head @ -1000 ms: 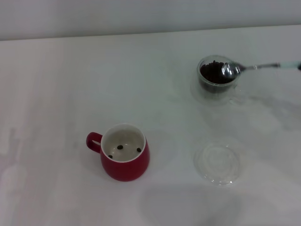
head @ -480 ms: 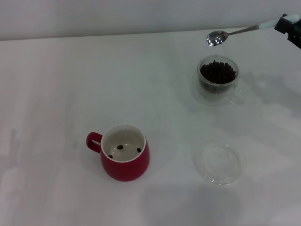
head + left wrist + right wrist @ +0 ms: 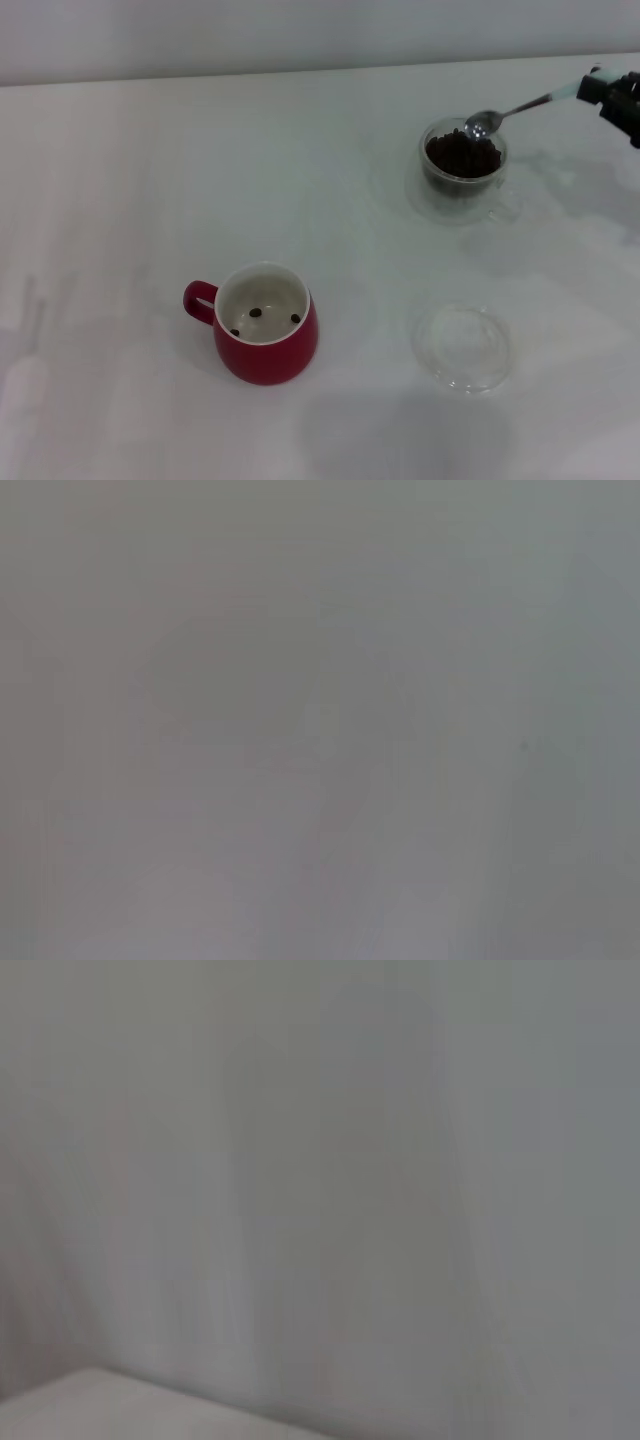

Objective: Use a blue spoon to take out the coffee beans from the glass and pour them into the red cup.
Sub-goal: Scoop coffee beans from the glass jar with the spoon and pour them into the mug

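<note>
In the head view the right gripper (image 3: 612,92), cut off at the frame edge, is seen clenched on the blue spoon (image 3: 515,109), its bowl over the coffee beans (image 3: 463,153) in the glass (image 3: 462,170), the red cup (image 3: 264,322) well apart; nothing is made out in either wrist view.

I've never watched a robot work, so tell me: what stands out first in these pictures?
The red cup stands out most, near the front of the white table, with a few coffee beans inside. Far right, the glass is full of dark beans, and the blue spoon, held by the right pincer at the edge, hangs over its rim. A clear round dish lies in front of the glass.
</note>
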{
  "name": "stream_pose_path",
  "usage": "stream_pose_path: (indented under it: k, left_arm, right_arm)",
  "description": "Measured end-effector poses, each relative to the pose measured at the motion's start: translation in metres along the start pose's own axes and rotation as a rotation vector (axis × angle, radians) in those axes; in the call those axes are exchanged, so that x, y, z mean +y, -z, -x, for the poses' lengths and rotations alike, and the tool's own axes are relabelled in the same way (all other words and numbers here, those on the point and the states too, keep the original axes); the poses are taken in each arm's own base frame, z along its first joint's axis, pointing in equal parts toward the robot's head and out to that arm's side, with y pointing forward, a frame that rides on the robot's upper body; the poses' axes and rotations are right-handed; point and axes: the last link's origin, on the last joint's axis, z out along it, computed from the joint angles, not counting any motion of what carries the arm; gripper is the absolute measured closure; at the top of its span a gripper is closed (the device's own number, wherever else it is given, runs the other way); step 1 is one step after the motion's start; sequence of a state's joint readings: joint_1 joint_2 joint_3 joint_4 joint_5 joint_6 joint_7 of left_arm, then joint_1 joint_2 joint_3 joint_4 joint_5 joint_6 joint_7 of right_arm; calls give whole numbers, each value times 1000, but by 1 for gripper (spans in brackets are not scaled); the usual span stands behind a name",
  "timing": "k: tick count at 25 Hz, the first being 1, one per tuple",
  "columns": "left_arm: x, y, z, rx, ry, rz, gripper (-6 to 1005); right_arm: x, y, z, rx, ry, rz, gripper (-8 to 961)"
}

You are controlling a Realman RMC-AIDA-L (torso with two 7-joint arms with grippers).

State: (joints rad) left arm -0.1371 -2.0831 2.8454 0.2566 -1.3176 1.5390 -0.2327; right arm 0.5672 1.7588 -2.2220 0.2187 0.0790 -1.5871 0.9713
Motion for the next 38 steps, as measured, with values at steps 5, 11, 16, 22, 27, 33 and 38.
stream_pose_path:
  k: [5,11,16,22,27,33,38]
  left_arm:
    - [2,-1,0,-1,0,9,267]
    - [4,-3,0,1,7,15,267]
    - [7,-6,0,5,10,25,268]
    - [6,-6,0,4,9,26,266]
    - [8,-6,2,-7,9,32,267]
    - [8,-7,4,-21,9,34,267]
    - [10,-7,4,-23,10,44,267]
  right_arm:
    - [2,-3,-8,34,5,-3,814]
    - [8,-8,-17,40,3,-7,814]
    - [8,-10,-19,48,5,-13,815]
    - [10,-11,-21,55,0,-6,815]
    - [14,-12,-25,60,-15,2,813]
    - [17,-14,-26,75,-53,21,813]
    - [17,-16,-26,86,-115,27,814]
